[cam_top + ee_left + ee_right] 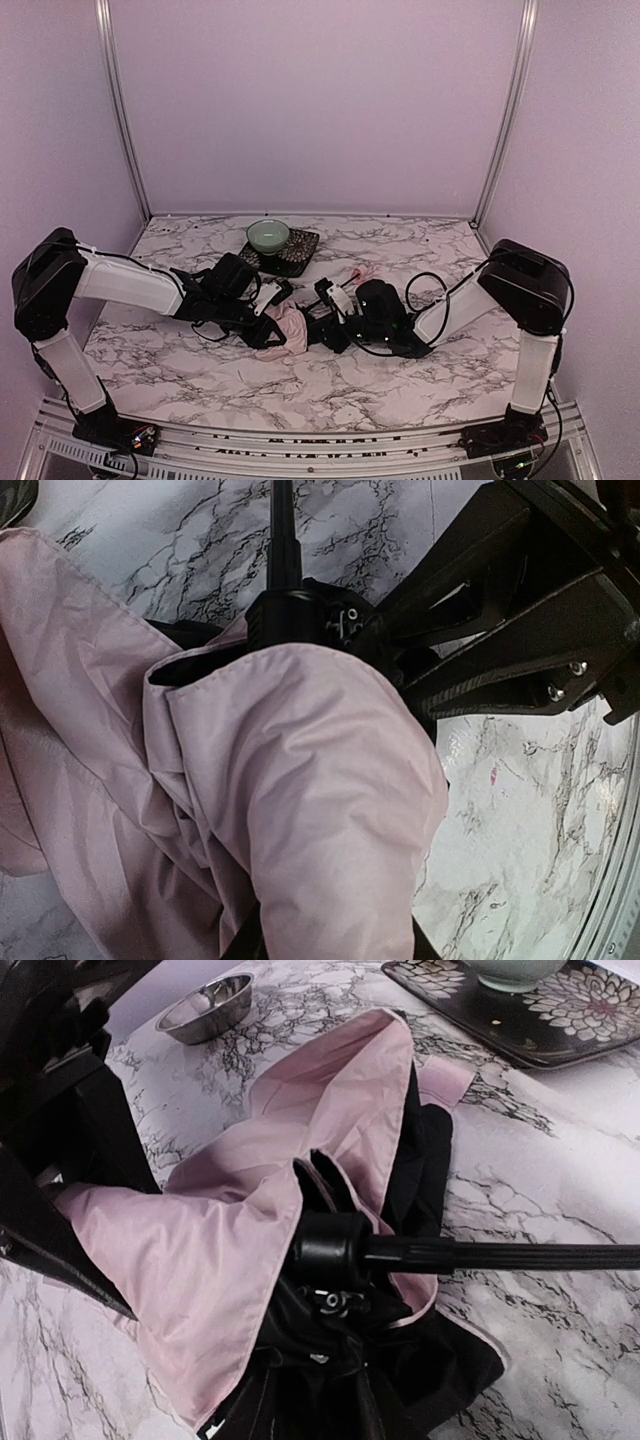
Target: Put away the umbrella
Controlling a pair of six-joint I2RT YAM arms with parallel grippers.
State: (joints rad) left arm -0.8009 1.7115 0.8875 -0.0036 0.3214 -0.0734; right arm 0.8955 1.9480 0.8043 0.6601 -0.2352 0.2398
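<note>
Left claw [271, 326] pinches a fold of pink cloth. The right claw [400, 655] sits at the hub, and we cannot tell whether it is closed. On the table [200, 385] the umbrella [240, 1210] lies collapsed between the arms, so we judge the folding-down done. But the cloth hangs loose and the shaft [500, 1255] is stretched out. Gathering, shortening and stowing are left, we reckon.

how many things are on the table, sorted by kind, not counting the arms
bowls: 2 (green bowl, metal bowl)
trays: 1 (floral tray)
umbrellas: 1 (pink umbrella)
total: 4
</note>
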